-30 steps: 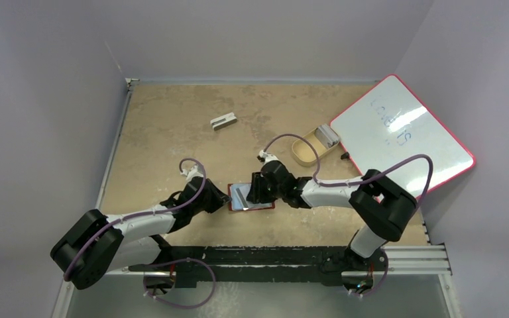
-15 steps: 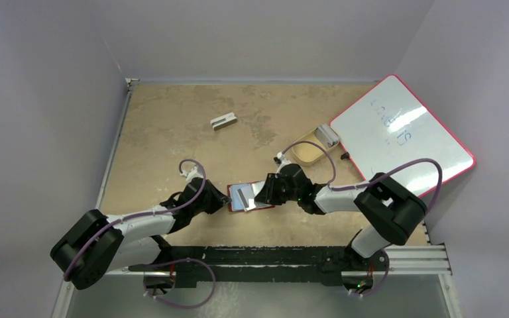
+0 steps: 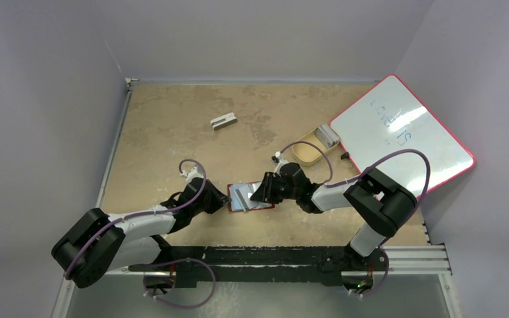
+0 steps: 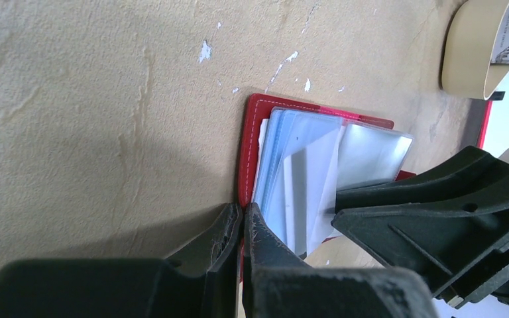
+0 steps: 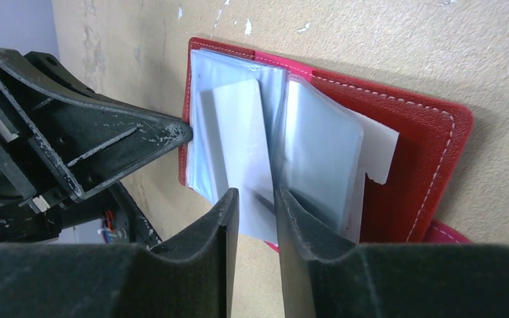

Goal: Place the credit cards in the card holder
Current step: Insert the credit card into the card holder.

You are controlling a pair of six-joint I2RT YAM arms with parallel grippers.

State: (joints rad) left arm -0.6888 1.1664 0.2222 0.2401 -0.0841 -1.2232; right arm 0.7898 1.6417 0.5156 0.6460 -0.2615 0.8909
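Note:
The red card holder (image 3: 249, 199) lies open on the table between both arms, its clear sleeves up. My left gripper (image 4: 242, 213) is shut on the holder's red left edge (image 4: 250, 132). My right gripper (image 5: 257, 195) is slightly open, its jaws on either side of the near end of a pale card (image 5: 238, 139) that lies in the sleeves of the holder (image 5: 424, 152). More cards (image 3: 329, 136) stand in the tan oval tray (image 3: 307, 154). The left gripper's tip (image 5: 185, 130) shows in the right wrist view.
A small grey-white block (image 3: 223, 120) lies at the back left of centre. A red-framed whiteboard (image 3: 404, 132) leans at the right, just beside the tray. The arms' base rail (image 3: 291, 255) runs along the near edge.
My right gripper moved only slightly, staying at the holder. The left arm and holder stayed put.

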